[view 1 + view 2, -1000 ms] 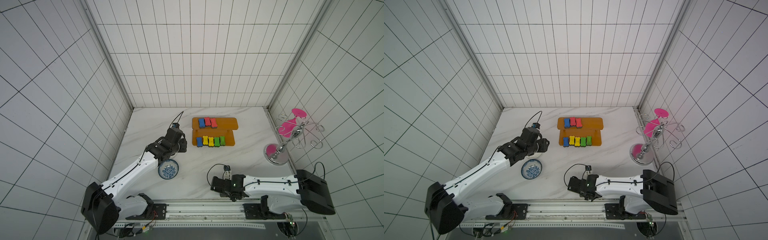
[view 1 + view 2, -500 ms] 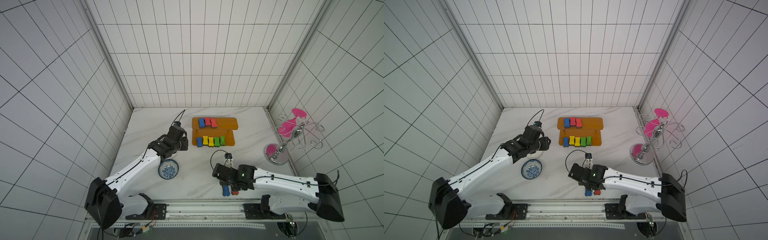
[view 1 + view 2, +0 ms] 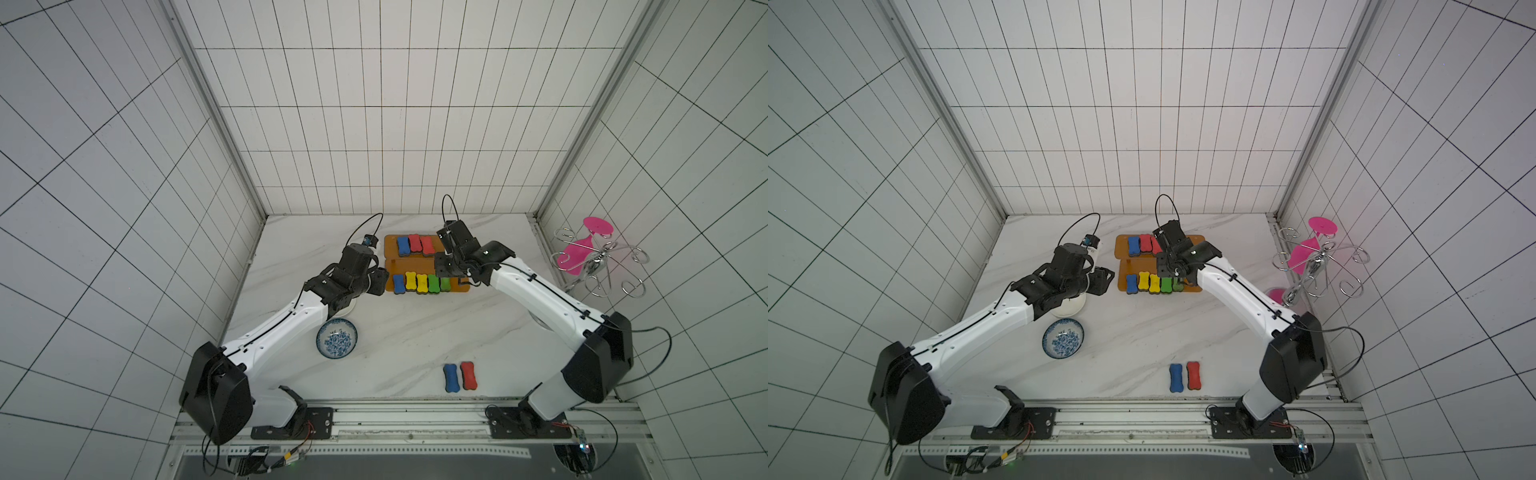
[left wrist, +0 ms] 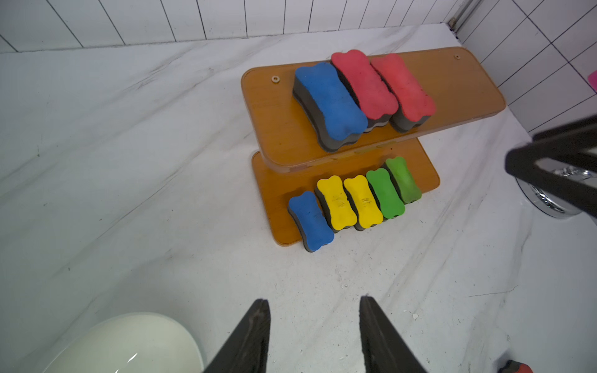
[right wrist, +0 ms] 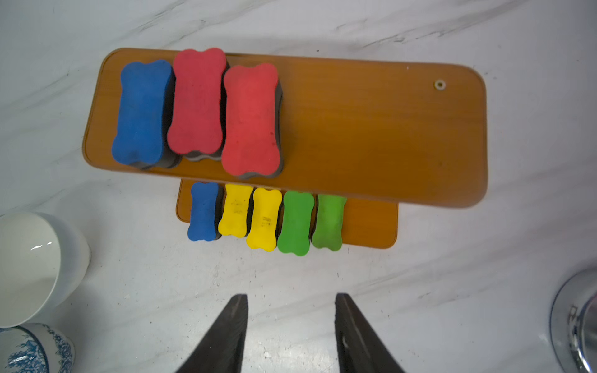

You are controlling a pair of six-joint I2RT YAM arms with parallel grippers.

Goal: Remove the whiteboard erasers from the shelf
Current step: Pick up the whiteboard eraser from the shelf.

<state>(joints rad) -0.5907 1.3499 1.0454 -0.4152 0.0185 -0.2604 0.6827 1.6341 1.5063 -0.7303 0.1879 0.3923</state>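
You are looking down on a white marble tabletop (image 3: 415,332) boxed in by white tiled walls. On your left, the left gripper (image 4: 313,300) is hanging high over bare marble just beside the left end of the shelf (image 5: 371,129), its jaws standing partly apart and gripping nothing. A white cup (image 3: 1069,306) is sitting under that arm, and a blue-patterned bowl (image 3: 337,343) is resting nearer the front rail.

In the middle, toward the back wall, the orange shelf is standing on the marble. The upper row of erasers (image 5: 197,100) is lying on the left part of its top board: blue, red, red, packed side by side. The lower row of erasers (image 5: 265,219) is lining the bottom board: blue, yellow, yellow, green, green, several overhanging its front edge.

The right gripper (image 5: 290,295) is hovering above the shelf's right part in both top views, jaws partly apart, holding nothing and touching no eraser.

A loose blue eraser (image 3: 451,377) and a loose red eraser (image 3: 468,375) are lying side by side near the rail, well apart from the shelf. At your far right, a chrome wire rack (image 3: 598,266) with pink discs is standing.
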